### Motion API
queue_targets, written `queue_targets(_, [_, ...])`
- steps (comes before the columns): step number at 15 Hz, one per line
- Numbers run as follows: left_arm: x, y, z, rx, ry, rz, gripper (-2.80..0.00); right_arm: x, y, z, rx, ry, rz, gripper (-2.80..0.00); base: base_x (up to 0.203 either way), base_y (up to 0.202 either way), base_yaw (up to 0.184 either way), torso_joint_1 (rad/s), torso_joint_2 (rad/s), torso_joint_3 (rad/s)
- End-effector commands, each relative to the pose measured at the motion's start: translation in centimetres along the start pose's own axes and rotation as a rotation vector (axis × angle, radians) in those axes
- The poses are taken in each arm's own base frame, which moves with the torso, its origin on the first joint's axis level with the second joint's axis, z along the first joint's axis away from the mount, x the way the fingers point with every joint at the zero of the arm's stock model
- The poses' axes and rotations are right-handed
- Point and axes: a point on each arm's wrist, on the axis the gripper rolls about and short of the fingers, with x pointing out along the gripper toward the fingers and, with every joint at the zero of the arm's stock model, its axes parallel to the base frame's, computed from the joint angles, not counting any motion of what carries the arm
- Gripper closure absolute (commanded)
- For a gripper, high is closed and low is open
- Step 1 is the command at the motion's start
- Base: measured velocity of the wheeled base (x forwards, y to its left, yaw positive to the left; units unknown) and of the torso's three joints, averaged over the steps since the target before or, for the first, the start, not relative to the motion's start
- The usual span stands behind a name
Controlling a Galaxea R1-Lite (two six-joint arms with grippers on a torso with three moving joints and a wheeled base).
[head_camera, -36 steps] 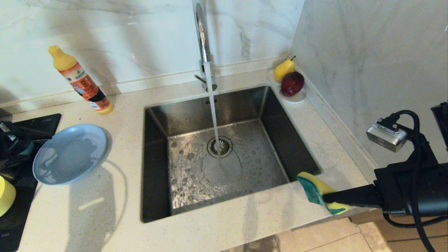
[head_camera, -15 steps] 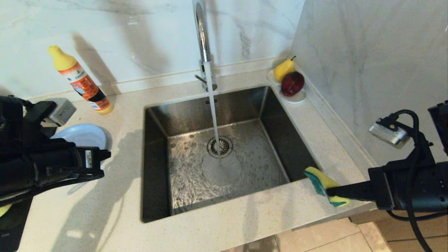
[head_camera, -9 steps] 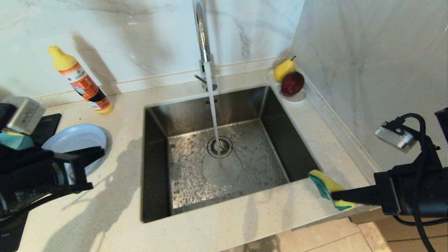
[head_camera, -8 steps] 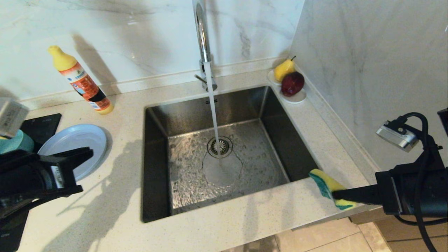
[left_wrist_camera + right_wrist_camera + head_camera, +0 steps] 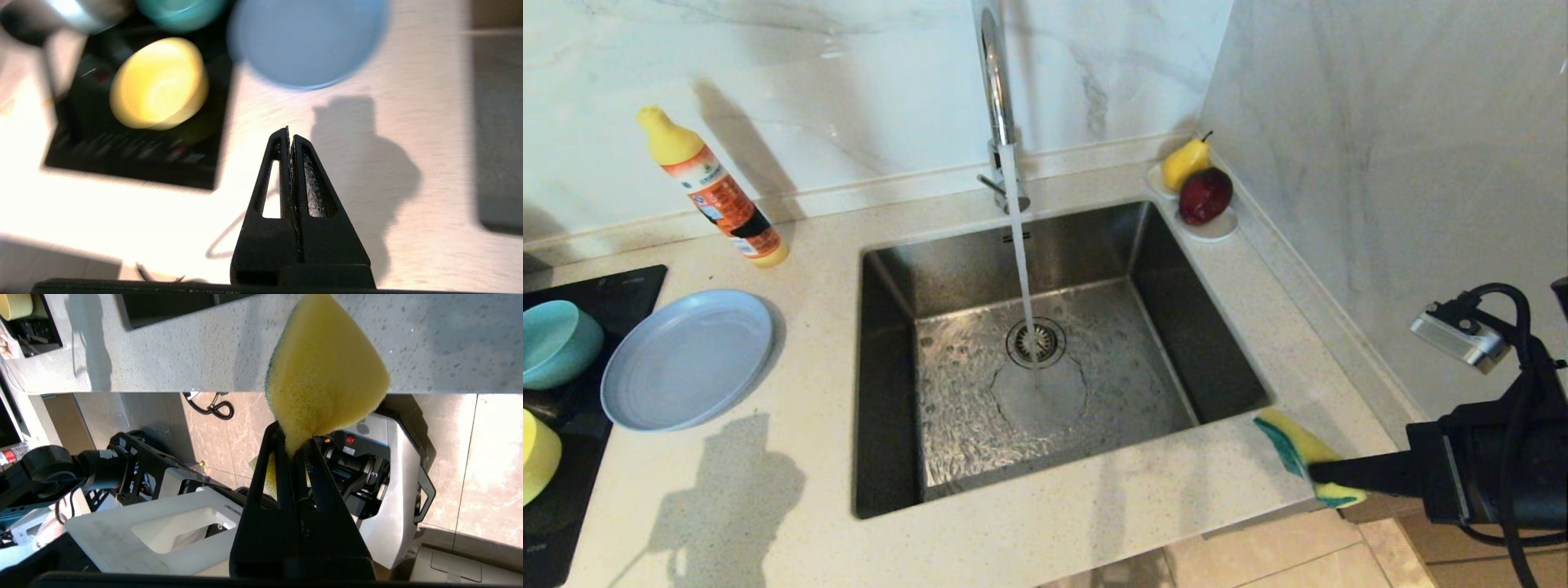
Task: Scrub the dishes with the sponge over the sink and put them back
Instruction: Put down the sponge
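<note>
Head – sink (image 5: pixel 907 269): steel basin centre of counter, tap (image 5: pixel 995 90) running, stream onto drain (image 5: pixel 1035 342).
Head – dishes: grey-blue plate (image 5: pixel 686 359) on counter left of sink; teal bowl (image 5: pixel 556 343) & yellow-green bowl (image 5: pixel 538 456) on black hob (image 5: pixel 572 490) at far left.
Head – right gripper (image 5: pixel 1319 478): at sink's near right corner, clamped on sponge (image 5: pixel 1294 449), sponge just above counter edge.
Head – misc: detergent bottle (image 5: pixel 712 192) near back wall; white dish w/ pear + red fruit (image 5: pixel 1213 229) at back right corner.
L wrist – left gripper (image 5: pixel 291 141): fingers pressed together, nothing btwn them, above bare counter; plate, yellow-green bowl, teal bowl beyond tips, blurred.
R wrist – right gripper: pinches sponge at one end, yellow face toward cam, sponge bent, over counter's front edge.
</note>
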Motion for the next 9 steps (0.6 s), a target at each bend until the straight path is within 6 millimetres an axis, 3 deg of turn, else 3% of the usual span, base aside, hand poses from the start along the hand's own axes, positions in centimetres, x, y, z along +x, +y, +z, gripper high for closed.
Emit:
queue_targets(1, [-1.7, 1.5, -2.0, -0.053, -0.045, 0.103, 0.00, -0.6, 0.2, -0.2, -0.003, -0.012, 0.009, 0.00, 0.000, 0.000, 0.000, 0.000, 0.00, 0.000])
queue_targets(4, [-2.8, 2.1, -5.9, -0.072, -0.049, 0.173, 0.00, -0.8, 0.1, -0.4, -0.001, -0.009, 0.007, 0.00, 0.000, 0.000, 0.000, 0.000, 0.00, 0.000])
queue_targets(7, [-3.0, 1.6, -9.8, -0.056, -0.037, -0.083, 0.00, -1.3, 0.1, -0.7, -0.007, -0.022, 0.011, 0.00, 0.000, 0.000, 0.000, 0.000, 0.00, 0.000])
queue_targets(9, [-3.0, 1.4, -11.0, -0.052, -0.036, -0.186, 0.00, -1.5, 0.1, -0.9, -0.012, -0.019, 0.006, 0.00, 0.000, 0.000, 0.000, 0.000, 0.00, 0.000])
